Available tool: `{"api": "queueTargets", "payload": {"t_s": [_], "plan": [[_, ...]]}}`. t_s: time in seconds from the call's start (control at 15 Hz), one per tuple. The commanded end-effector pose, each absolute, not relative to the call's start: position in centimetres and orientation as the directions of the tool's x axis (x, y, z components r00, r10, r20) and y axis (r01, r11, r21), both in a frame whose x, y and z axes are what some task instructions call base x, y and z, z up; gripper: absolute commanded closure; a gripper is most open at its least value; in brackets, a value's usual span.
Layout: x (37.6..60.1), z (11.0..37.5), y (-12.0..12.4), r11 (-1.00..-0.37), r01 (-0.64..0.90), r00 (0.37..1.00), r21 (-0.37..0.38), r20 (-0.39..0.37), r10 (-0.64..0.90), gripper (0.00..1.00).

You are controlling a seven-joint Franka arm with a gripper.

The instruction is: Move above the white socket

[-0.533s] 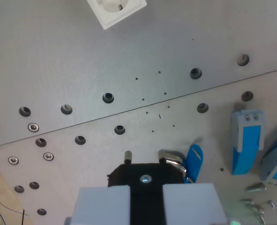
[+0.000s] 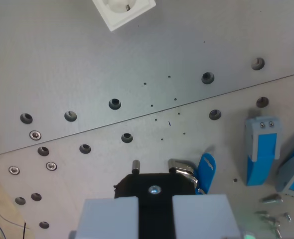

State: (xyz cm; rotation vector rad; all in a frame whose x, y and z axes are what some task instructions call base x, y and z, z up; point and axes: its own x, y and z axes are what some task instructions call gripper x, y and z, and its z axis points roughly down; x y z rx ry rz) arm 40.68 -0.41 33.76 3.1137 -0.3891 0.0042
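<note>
**Socket far from the fingers, at the top edge of the wrist view**

The white socket (image 2: 123, 11) lies on the grey metal worktop (image 2: 62, 69), cut off by the upper edge of the wrist view, left of centre. The fingers (image 2: 155, 217) sit at the bottom edge, well apart from it, closed narrow around a black plug (image 2: 155, 186) with metal pins. Blue clips (image 2: 260, 149) rest toward the wrist view's right, near loose screws (image 2: 272, 209).
</note>
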Motion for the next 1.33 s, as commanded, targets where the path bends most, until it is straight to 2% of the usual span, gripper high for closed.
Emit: {"api": "queueTargets", "payload": {"t_s": [0.07, 0.67, 1.33], "plan": [[40.7, 33.6, -0.4, -0.973, -0.229, 0.973, 0.002, 0.005, -0.229, 1.0], [41.3, 32.0, -0.3, -0.988, -0.155, 0.988, 0.0, 0.028, -0.155, 1.0], [42.3, 28.2, -0.1, -1.0, -0.024, 0.997, 0.011, 0.067, -0.023, 1.0]]}}
